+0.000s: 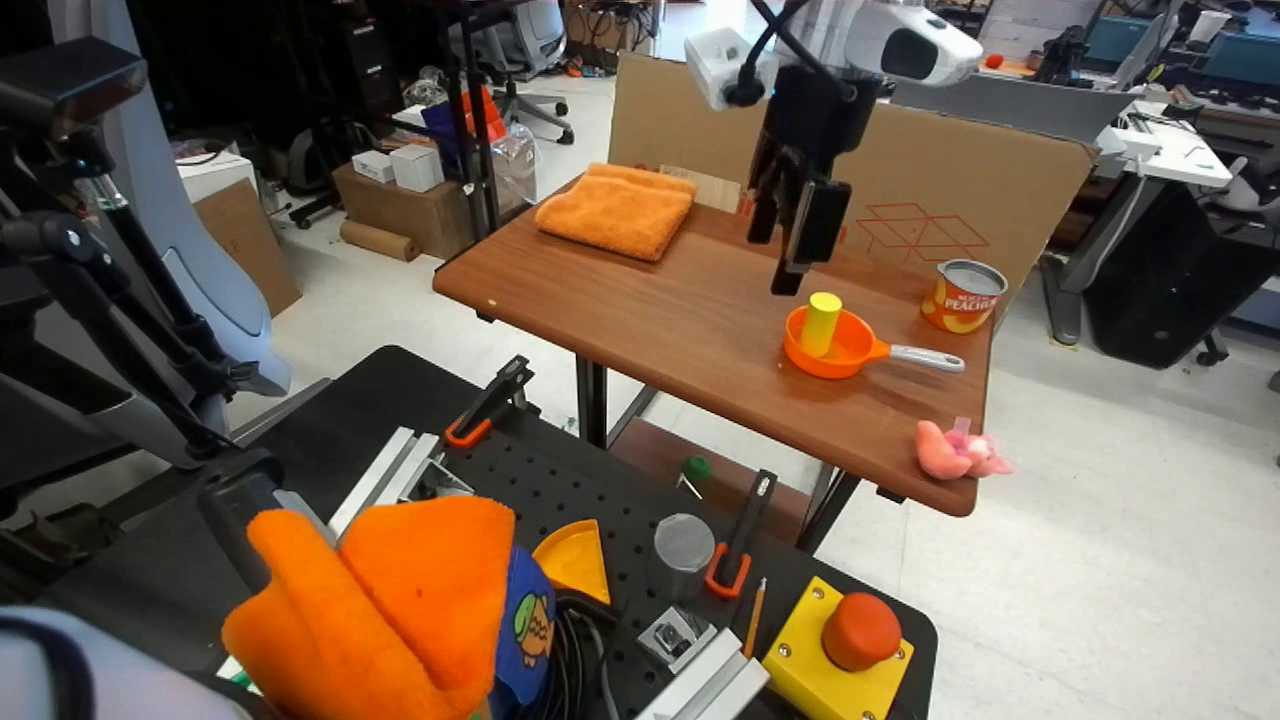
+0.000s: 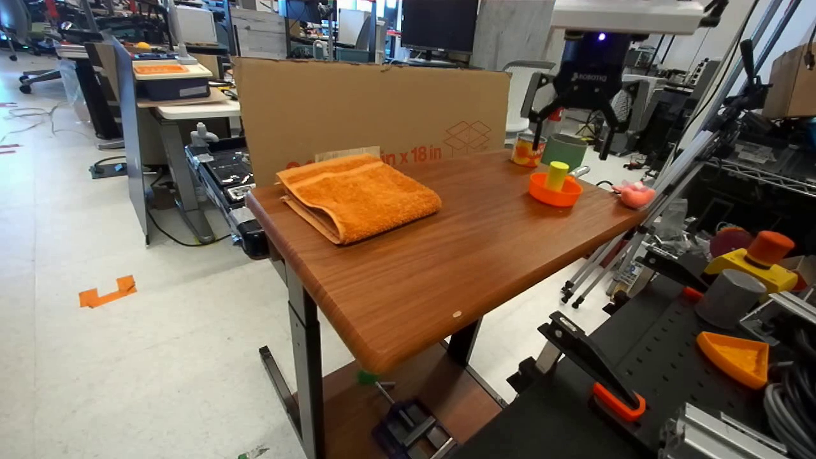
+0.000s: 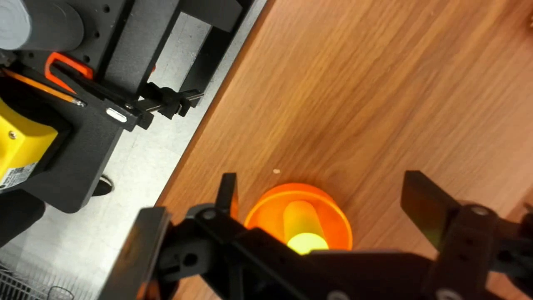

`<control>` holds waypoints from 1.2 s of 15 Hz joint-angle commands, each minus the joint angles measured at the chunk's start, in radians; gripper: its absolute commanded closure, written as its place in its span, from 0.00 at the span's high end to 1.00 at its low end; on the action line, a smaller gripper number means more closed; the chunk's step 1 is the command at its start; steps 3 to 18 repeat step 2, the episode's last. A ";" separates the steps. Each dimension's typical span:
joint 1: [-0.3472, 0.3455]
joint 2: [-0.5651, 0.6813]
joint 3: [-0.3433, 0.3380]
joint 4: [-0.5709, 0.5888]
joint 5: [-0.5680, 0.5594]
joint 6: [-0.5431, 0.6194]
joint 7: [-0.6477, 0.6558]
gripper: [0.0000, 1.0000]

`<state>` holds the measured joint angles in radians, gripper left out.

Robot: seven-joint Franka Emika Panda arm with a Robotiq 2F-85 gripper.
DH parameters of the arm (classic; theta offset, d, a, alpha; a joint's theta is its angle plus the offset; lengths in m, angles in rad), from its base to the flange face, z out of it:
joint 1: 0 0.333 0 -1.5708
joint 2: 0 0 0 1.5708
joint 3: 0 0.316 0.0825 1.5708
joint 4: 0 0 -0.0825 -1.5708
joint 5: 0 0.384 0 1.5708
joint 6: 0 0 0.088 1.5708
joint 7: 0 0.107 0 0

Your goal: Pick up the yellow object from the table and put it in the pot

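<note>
The yellow object [image 1: 822,325] is a small upright cylinder standing inside the orange pot [image 1: 850,368] on the brown wooden table [image 1: 650,310]. In an exterior view the cylinder [image 2: 556,176] rises above the rim of the pot [image 2: 553,198]. My gripper [image 1: 778,262] is open and empty above the pot, apart from it; it also shows open in an exterior view [image 2: 571,150]. In the wrist view the cylinder [image 3: 304,227] and the pot [image 3: 266,208] lie between the spread fingers [image 3: 320,179]. The gripper body hides the pot's lower part and handle there.
A folded orange cloth [image 1: 618,212] lies at one end of the table. A peach can [image 1: 963,296] and a pink toy [image 1: 955,450] stand near the pot. A cardboard sheet [image 2: 382,108] stands along one table edge. A black workbench [image 1: 590,470] is alongside.
</note>
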<state>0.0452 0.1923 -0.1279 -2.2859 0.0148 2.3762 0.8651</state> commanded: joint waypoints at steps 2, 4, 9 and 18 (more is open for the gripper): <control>-0.019 -0.061 0.021 -0.040 0.001 -0.003 -0.014 1.00; -0.019 -0.061 0.021 -0.040 0.001 -0.003 -0.014 1.00; -0.019 -0.061 0.021 -0.040 0.001 -0.003 -0.014 1.00; -0.019 -0.061 0.021 -0.040 0.001 -0.003 -0.014 1.00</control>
